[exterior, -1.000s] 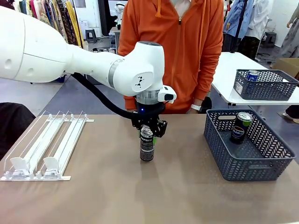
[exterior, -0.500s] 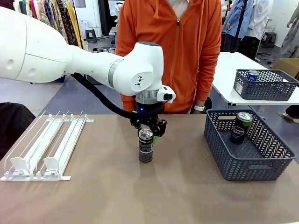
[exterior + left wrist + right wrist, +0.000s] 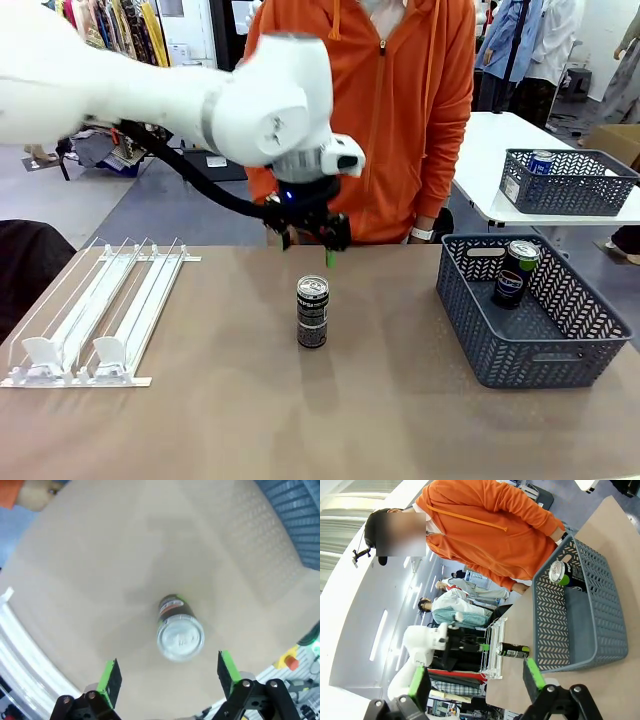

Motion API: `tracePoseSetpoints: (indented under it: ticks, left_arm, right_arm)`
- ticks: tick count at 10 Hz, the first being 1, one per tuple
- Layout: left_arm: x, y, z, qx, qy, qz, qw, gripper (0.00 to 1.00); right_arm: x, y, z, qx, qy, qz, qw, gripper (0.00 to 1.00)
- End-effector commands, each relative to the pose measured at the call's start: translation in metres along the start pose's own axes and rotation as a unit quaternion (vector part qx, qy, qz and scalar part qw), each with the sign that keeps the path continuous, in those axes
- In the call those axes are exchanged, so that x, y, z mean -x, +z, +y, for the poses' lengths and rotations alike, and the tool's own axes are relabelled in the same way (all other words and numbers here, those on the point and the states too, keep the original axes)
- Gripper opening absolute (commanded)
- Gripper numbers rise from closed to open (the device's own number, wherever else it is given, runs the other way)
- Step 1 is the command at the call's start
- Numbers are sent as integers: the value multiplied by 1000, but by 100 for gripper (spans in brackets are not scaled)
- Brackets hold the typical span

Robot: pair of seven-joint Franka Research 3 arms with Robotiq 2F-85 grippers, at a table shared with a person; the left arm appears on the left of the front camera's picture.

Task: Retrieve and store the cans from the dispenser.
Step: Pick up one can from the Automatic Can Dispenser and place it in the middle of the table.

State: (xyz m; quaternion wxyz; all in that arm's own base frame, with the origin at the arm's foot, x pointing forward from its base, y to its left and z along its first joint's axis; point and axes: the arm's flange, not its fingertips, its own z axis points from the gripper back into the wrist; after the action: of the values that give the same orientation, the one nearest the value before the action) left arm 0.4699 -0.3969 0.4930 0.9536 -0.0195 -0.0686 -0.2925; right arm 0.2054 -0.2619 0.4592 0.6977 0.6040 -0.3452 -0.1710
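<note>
A black can (image 3: 312,312) with a silver top stands upright on the brown table, mid-way between the dispenser and the basket. My left gripper (image 3: 310,246) hangs open straight above it, clear of its top. In the left wrist view the can (image 3: 180,634) is seen from above, beyond my open left gripper (image 3: 168,674), with nothing between the green pads (image 3: 110,677). The white dispenser (image 3: 100,310) lies at the table's left, its lanes bare. A second can (image 3: 515,272) leans inside the dark grey basket (image 3: 560,365). My right gripper (image 3: 475,680) is open and holds nothing.
A person in an orange hoodie (image 3: 370,110) stands at the far edge, right behind my left arm. Another grey basket (image 3: 570,190) with a blue can (image 3: 541,160) sits on a white table behind. The right wrist view shows the basket (image 3: 555,625) and the standing can (image 3: 512,651).
My left gripper has opened, let go of the black can and risen above it. The can has stayed upright on the table.
</note>
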Motion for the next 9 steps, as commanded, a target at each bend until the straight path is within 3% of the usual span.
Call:
tracePoseSetpoints:
  ticks: [1, 3, 5, 7, 9]
  left_arm:
    - [60, 50, 35, 32, -1, -30, 999, 100]
    - [121, 103, 108, 111, 17, -85, 990, 100]
    - [194, 128, 196, 157, 111, -147, 970, 100]
    - [284, 119, 288, 271, 201, -223, 915, 100]
    - [348, 73, 352, 401, 259, -287, 830, 100]
  right_arm:
    - [-3, -2, 2, -10, 13, -7, 1000, 100]
    - [-3, -2, 2, -10, 13, -7, 1000, 100]
    - [-3, -2, 2, -10, 13, -7, 1000, 100]
    - [-3, -2, 2, -10, 13, -7, 1000, 100]
    - [-3, -2, 2, -10, 13, -7, 1000, 100]
